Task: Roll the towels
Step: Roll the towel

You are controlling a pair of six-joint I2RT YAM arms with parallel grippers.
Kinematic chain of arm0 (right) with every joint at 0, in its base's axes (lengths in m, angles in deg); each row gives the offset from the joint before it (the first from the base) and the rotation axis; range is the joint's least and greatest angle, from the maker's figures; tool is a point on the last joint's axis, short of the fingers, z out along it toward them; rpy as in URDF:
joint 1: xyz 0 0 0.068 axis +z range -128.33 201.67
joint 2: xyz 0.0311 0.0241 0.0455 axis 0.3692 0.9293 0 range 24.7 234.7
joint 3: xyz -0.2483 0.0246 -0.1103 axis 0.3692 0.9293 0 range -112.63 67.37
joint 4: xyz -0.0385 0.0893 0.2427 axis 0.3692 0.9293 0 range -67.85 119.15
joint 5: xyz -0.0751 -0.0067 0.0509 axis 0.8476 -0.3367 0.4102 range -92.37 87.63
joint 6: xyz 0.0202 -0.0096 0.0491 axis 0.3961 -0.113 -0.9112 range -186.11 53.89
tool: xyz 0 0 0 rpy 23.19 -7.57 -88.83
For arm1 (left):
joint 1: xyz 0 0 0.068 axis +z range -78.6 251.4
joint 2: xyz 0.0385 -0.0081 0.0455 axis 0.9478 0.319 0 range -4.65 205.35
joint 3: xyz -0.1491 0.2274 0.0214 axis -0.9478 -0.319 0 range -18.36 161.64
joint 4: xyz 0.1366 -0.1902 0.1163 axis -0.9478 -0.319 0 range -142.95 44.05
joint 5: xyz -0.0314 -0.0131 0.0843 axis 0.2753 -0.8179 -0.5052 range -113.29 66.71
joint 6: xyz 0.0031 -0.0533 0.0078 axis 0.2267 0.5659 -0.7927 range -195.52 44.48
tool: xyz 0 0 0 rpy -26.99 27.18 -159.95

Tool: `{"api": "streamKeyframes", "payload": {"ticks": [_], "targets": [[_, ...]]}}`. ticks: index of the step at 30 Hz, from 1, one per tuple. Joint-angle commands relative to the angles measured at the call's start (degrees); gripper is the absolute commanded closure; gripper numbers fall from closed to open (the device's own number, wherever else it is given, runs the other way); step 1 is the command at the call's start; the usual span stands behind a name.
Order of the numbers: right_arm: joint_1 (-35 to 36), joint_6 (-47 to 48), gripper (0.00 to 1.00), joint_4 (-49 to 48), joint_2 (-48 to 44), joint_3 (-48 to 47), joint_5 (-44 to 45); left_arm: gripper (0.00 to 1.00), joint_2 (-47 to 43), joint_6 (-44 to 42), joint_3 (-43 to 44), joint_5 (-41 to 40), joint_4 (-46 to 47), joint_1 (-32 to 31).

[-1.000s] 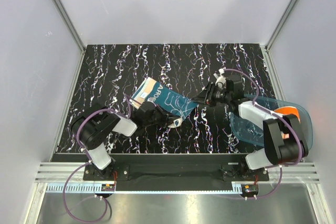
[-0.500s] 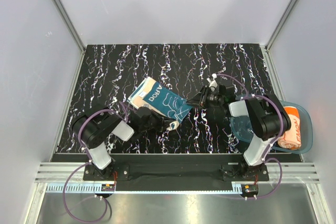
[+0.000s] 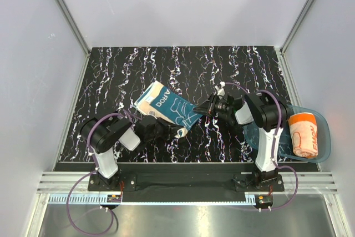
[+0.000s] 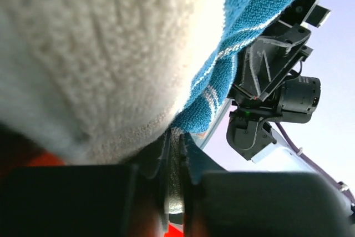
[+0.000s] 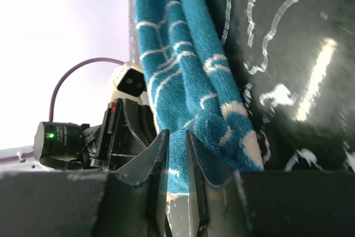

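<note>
The black, white-veined tabletop [image 3: 111,76] carried a teal towel [image 3: 172,106] spread near its middle and a translucent blue tray [image 3: 326,137] at its right edge.

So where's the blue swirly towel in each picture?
Top external: the teal towel is near the centre of the picture.
Left wrist: the teal towel fills the top, its cream underside on the left and teal at the upper right.
Right wrist: the teal towel hangs down the middle.
Shared landmark: the right tool, gripping the towel's edge, shows in all three.
</note>
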Motion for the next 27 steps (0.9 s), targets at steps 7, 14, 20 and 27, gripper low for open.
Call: {"api": "streamKeyframes", "payload": {"ticks": [7,14,20,27], "targets": [[0.42,-1.92,0.77,-10.45,5.25,0.31,1.99,0.59,-8.5,-17.38,2.82,-2.59,-25.92,0.6],[1.91,1.42,0.77,-5.18,4.02,-0.74,3.66,0.57,-24.05,-40.06,14.6,-21.44,-63.46,-3.35],[3.76,5.21,0.77,0.55,2.0,-1.71,5.33,0.58,-27.42,-59.38,30.06,-43.01,-82.56,-13.8],[4.2,6.0,0.77,1.87,1.38,-1.89,5.68,0.51,-17.23,-80.67,43.59,-44.52,-80.72,-21.89]]}}
